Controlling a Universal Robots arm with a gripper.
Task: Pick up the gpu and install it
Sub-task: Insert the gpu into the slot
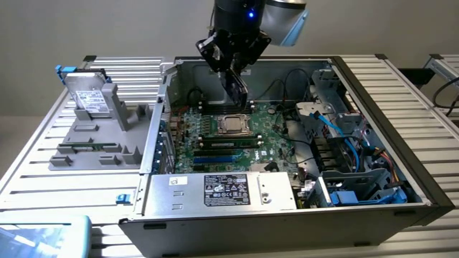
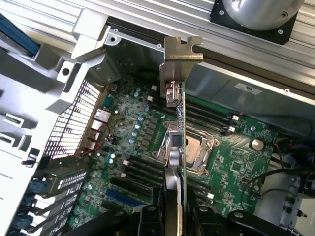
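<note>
Wrist (image 1: pixel 237 13) vertical, hand (image 2: pixel 172 211) downward, clamped tight

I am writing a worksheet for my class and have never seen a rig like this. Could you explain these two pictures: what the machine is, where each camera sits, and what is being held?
The machine is one robot arm. Its grasping part, the end effector, is shut on the gpu, a thin green card seen edge-on. One picture comes from a camera off the arm that sees the whole scene. The other comes from a camera on the wrist, looking along the card onto the motherboard. On the slatted table lies an open computer case, and the card is held over its motherboard. At the exterior view's left, a silver drive stands in a grey holder.
</note>
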